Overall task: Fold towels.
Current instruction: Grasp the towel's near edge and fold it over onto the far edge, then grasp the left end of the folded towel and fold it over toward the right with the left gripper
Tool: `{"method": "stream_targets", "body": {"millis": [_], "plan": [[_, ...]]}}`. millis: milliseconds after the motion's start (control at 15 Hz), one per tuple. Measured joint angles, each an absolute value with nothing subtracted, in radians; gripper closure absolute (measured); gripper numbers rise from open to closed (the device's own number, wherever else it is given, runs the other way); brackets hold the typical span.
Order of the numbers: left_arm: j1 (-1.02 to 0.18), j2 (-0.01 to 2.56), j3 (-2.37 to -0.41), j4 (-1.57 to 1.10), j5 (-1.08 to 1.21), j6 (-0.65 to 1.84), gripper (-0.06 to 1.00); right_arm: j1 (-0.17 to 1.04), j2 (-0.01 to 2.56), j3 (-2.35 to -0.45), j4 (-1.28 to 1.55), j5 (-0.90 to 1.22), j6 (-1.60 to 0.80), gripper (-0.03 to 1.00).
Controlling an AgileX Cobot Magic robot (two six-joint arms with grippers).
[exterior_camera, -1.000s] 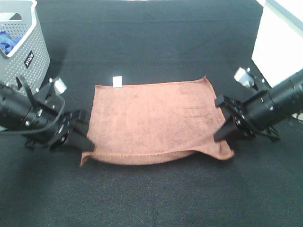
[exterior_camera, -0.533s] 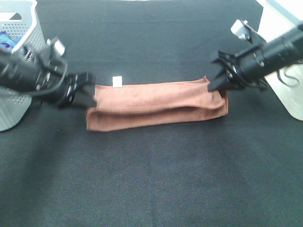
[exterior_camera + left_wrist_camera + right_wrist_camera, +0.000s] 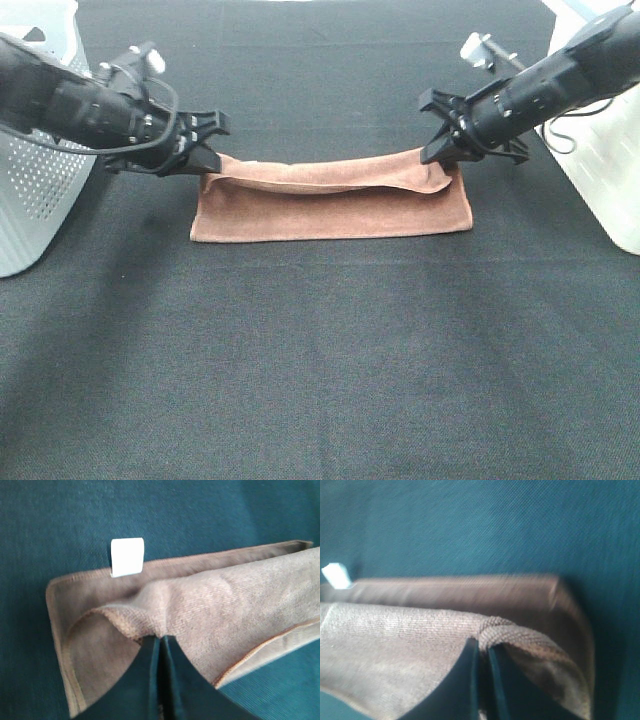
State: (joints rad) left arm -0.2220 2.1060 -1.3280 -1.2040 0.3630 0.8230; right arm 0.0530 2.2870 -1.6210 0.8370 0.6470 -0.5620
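One towel (image 3: pixel 330 212) fold stretches pinched between left hand (image 3: pixel 214 167) and right hand (image 3: pixel 441 159).

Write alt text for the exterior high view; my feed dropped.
A brown towel lies folded lengthwise on a black table, its top layer lifted at both ends: the left hand pinches the left end, the right hand the right end. A white perforated basket stands at the left edge.

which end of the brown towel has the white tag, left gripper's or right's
The end the left gripper pinches: the small white tag sticks out from the hem of the brown terry towel right there, far from the right gripper.
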Motion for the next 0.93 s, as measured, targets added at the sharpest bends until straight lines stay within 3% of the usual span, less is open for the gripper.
{"method": "stream_targets", "body": {"millis": [133,267,333,400,467,600,933], "plan": [[-0.222,2.139,-1.35,-1.172,0.361,0.823,0.94,0.053,2.322,-1.655,0.808,0.642,-0.552,0.97],[-0.222,2.151,-1.351,-1.166,0.362,0.823,0.88,0.053,2.34,-1.659,0.787,0.626,-0.515,0.87],[-0.222,2.151,-1.352,-1.166,0.367,0.823,0.72,0.053,2.342,-1.66,0.781,0.619,-0.493,0.64],[-0.222,2.151,-1.352,-1.166,0.367,0.823,0.72,0.053,2.342,-1.66,0.781,0.619,-0.493,0.64],[-0.222,2.151,-1.355,-1.17,0.381,0.823,0.56,0.053,2.342,-1.661,0.777,0.621,-0.483,0.47],[-0.222,2.151,-1.358,-1.167,0.44,0.823,0.22,0.053,2.329,-1.662,0.737,0.657,-0.456,0.24],[-0.193,2.151,-1.358,-1.028,0.456,0.593,0.16,0.053,2.239,-1.664,0.505,0.822,-0.251,0.2]]}}
